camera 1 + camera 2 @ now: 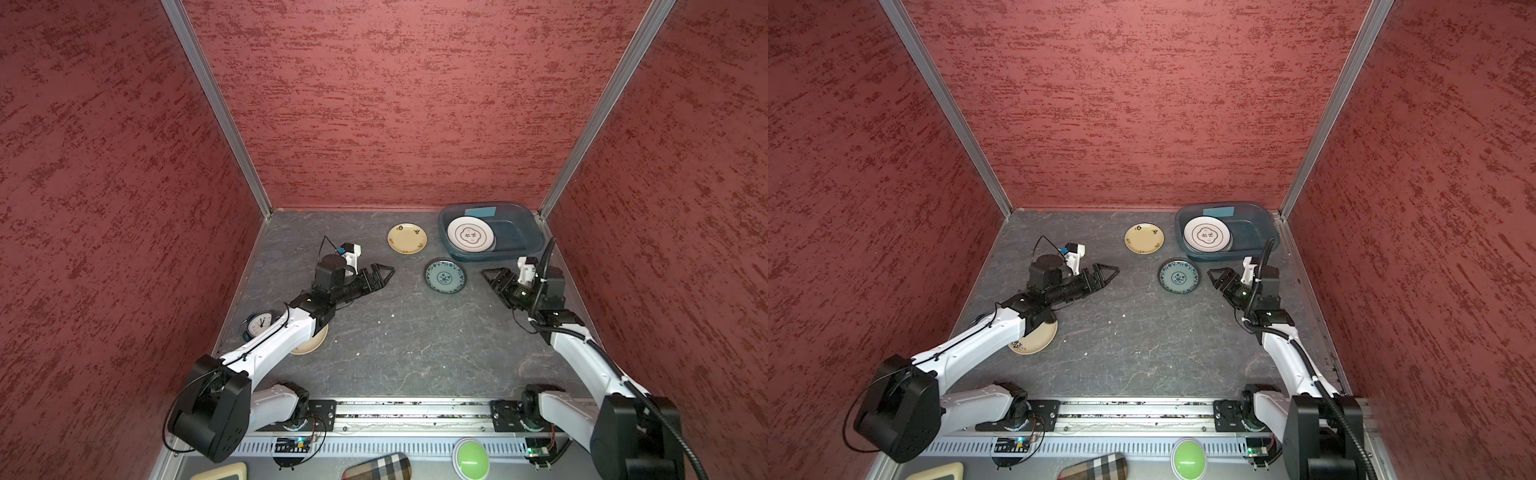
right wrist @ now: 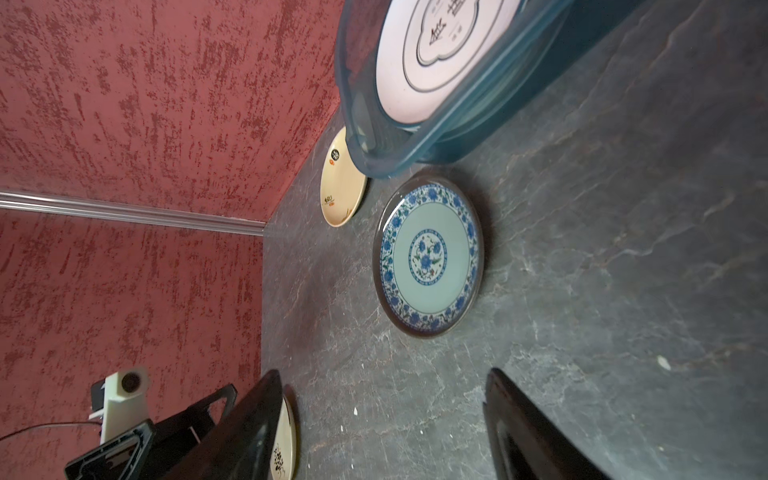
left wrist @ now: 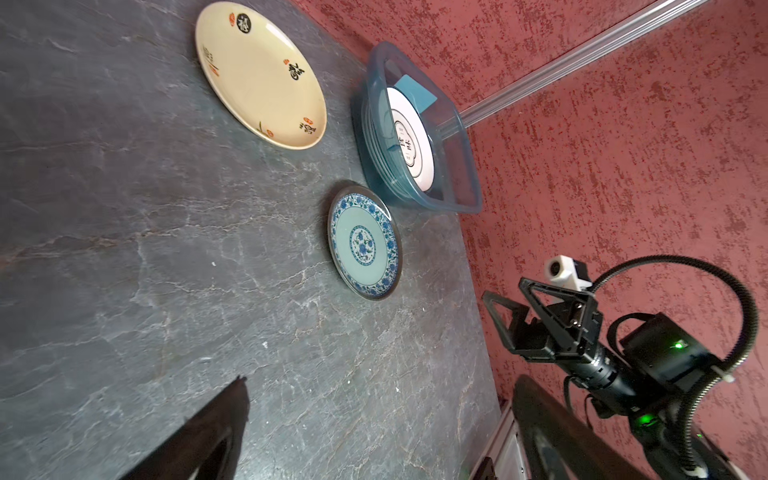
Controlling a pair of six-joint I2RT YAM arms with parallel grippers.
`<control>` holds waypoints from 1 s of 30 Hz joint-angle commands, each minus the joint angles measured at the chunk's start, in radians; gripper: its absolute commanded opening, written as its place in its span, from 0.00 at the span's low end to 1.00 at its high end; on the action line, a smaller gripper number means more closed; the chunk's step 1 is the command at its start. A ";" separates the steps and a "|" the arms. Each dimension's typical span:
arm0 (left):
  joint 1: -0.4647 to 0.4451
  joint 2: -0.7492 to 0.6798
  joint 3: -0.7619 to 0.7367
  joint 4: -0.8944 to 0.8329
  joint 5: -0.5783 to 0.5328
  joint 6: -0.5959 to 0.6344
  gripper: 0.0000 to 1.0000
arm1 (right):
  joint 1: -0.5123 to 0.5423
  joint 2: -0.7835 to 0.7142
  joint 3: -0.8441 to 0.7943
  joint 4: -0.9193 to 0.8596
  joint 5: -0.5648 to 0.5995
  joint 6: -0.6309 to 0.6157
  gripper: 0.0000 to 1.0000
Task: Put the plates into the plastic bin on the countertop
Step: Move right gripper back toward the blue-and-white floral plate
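- Plastic bin [image 1: 517, 235] sits at about 1 o'clock on the countertop [image 1: 415, 332], against the far wall. It holds a stack of plates with the white quatrefoil plate [image 1: 471, 235] on top.
- Three plates lie loose and flat on the stone:
  - teal patterned plate [image 1: 445, 276], just off the bin's near-left corner;
  - cream-yellow plate [image 1: 407, 238], at 9 o'clock of the bin;
  - second cream plate [image 1: 1034, 338], at 8 o'clock, partly under the left arm and beside an alarm clock [image 1: 259, 323].
- Right gripper [image 1: 488, 277]: fingers spread apart with nothing between them, well above the counter.
- Left gripper [image 1: 388, 274]: fully spread, empty.
- Key relation: the teal patterned plate lies at 9 o'clock from the right fingertips, near but apart. From the left fingertips it is at 3 o'clock and farther off.
- Judgement: the right arm is better placed for the teal patterned plate. The plate is round, so it has no preferred axis and needs a rim pinch. The bin is at 1 o'clock from that plate.
- The cream-yellow plate is at 1 o'clock from the left fingertips, so it probably falls to the left arm.
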 commanded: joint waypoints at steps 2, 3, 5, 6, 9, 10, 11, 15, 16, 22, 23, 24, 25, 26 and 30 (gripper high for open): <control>-0.008 0.049 -0.006 0.108 0.055 -0.034 0.99 | 0.015 0.082 -0.089 0.246 -0.057 0.076 0.75; -0.011 0.057 -0.006 0.117 0.056 -0.036 0.99 | 0.017 0.113 -0.102 0.294 -0.065 0.085 0.73; -0.018 0.068 -0.003 0.128 0.059 -0.041 0.99 | 0.025 0.187 -0.120 0.399 -0.077 0.108 0.71; -0.021 0.071 -0.002 0.131 0.060 -0.041 0.99 | 0.028 0.216 -0.122 0.430 -0.079 0.117 0.70; -0.031 0.079 0.003 0.131 0.059 -0.040 0.99 | 0.040 0.307 -0.112 0.521 -0.085 0.123 0.68; -0.032 0.082 0.003 0.131 0.060 -0.041 0.99 | 0.043 0.335 -0.105 0.528 -0.078 0.120 0.67; -0.032 0.085 0.004 0.132 0.061 -0.041 0.99 | 0.045 0.362 -0.097 0.532 -0.073 0.121 0.66; -0.037 0.099 0.009 0.133 0.078 -0.045 0.99 | 0.047 0.464 -0.067 0.570 -0.073 0.110 0.59; -0.037 0.104 0.011 0.132 0.085 -0.044 0.99 | 0.048 0.483 -0.056 0.565 -0.066 0.104 0.58; -0.042 0.134 0.026 0.122 0.111 -0.044 1.00 | 0.058 0.566 0.014 0.561 -0.050 0.080 0.53; -0.044 0.139 0.028 0.119 0.112 -0.044 0.99 | 0.061 0.580 0.030 0.555 -0.044 0.075 0.51; -0.044 0.145 0.029 0.119 0.116 -0.045 0.99 | 0.063 0.589 0.043 0.550 -0.040 0.071 0.49; -0.045 0.151 0.031 0.119 0.121 -0.046 0.99 | 0.066 0.603 0.056 0.545 -0.036 0.067 0.48; -0.047 0.158 0.032 0.117 0.123 -0.048 0.99 | 0.070 0.615 0.068 0.541 -0.033 0.064 0.45; -0.052 0.187 0.036 0.110 0.130 -0.057 0.99 | 0.081 0.653 0.112 0.497 -0.003 0.043 0.38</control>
